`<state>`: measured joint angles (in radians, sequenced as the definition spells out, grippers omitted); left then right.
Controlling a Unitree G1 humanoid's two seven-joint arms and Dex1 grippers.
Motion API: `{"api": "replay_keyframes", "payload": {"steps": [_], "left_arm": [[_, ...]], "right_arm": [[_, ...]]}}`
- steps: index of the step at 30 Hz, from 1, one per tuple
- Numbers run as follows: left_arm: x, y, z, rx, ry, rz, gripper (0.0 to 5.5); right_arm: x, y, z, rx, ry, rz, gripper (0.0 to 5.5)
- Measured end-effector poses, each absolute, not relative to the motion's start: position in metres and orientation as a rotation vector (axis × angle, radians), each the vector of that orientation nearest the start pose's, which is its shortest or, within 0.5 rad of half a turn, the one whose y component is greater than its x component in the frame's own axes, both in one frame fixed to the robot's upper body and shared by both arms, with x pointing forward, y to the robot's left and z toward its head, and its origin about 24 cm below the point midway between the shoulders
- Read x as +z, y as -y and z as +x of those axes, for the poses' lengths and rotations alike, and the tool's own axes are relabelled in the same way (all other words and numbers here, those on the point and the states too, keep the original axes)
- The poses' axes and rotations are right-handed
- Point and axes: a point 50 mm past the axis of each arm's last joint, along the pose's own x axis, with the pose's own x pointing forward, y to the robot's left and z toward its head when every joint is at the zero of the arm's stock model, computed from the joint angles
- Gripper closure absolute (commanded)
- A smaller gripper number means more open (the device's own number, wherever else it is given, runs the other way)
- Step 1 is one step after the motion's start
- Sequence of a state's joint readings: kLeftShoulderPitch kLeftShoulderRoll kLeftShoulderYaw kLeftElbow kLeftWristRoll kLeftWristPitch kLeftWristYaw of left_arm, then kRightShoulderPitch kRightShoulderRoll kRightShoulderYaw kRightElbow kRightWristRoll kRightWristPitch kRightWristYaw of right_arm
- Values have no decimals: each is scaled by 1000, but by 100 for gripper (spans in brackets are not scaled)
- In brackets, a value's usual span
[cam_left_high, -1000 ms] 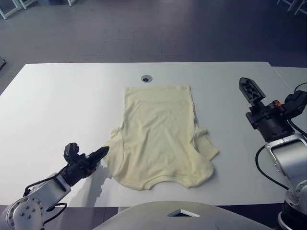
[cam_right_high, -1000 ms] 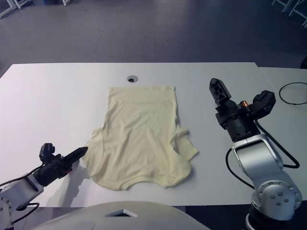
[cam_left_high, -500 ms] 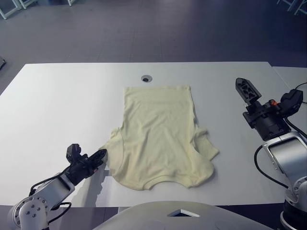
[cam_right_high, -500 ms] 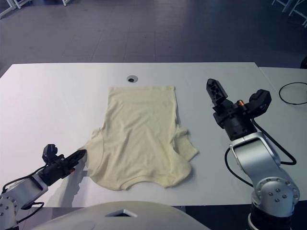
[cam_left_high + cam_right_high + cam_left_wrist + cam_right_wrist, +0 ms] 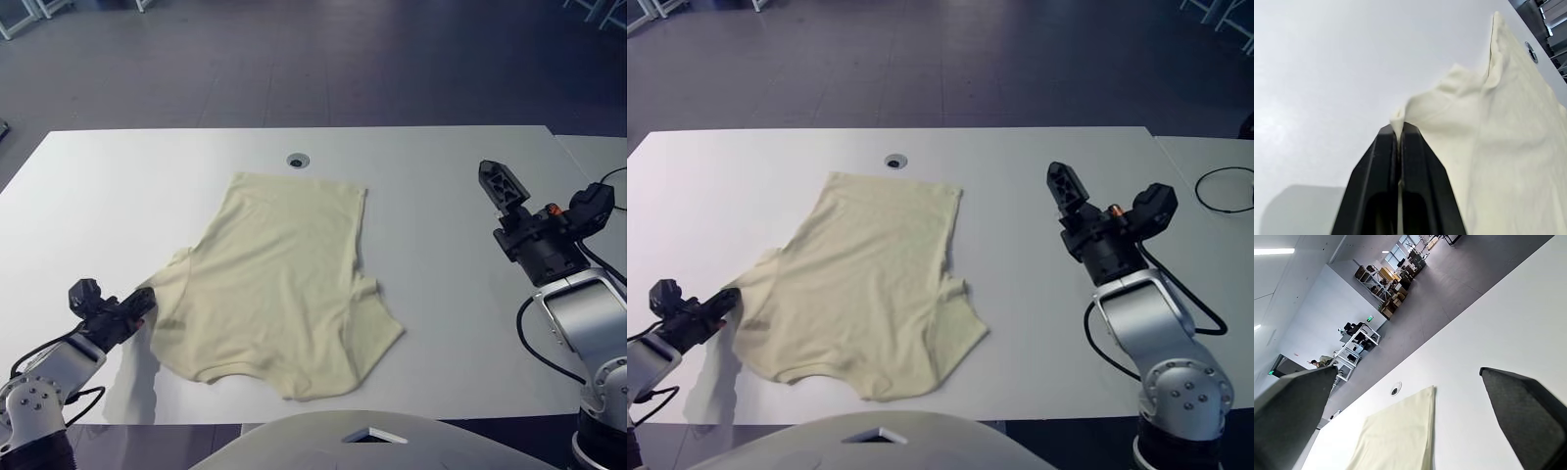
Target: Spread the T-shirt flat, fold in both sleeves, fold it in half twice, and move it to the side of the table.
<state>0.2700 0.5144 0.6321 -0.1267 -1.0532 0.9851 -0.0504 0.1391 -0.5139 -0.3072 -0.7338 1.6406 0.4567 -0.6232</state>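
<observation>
While the left gripper [image 5: 1397, 131] clamps its sleeve [image 5: 168, 286], the T-shirt [image 5: 279, 274] lies rightward — mid-table.

One T-shirt [image 5: 279, 274]. Two white tables: the main table [image 5: 98, 196] under the T-shirt, a side table [image 5: 1215, 152] to its right. One grommet [image 5: 297, 161] beyond its hem. One cable loop [image 5: 1198, 188] far to its right. Two grippers: left gripper [image 5: 142, 299] at its sleeve, right gripper [image 5: 1109, 201] to its right.

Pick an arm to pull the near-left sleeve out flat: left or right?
Left. The left pincer is shut on the tip of that sleeve. The right pincer hangs open above bare table, apart from the T-shirt on its far side, so it would likely need a fresh reach.
</observation>
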Motion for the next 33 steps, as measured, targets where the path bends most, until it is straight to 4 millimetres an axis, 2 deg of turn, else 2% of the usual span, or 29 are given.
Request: {"api": "replay_keyframes", "payload": {"steps": [6, 11, 15, 17, 23, 29, 33], "left_arm": [[61, -312, 160, 158, -641, -540, 546], [94, -309, 190, 67, -596, -431, 546], [109, -294, 203, -49, -599, -397, 546], [111, -285, 200, -98, -617, -371, 546], [101, -261, 177, -186, -777, -267, 546], [110, -243, 179, -260, -768, -214, 546], [102, -222, 173, -316, -803, -210, 546]], "right_arm": [[161, 201, 192, 43, -166, 833, 10], [155, 196, 178, -8, -146, 871, 10], [150, 192, 170, -46, -137, 889, 10], [151, 190, 169, -50, -128, 895, 10], [149, 187, 167, -57, -120, 899, 10], [147, 184, 166, -63, -123, 903, 10], [148, 183, 167, -60, -117, 905, 10]]}}
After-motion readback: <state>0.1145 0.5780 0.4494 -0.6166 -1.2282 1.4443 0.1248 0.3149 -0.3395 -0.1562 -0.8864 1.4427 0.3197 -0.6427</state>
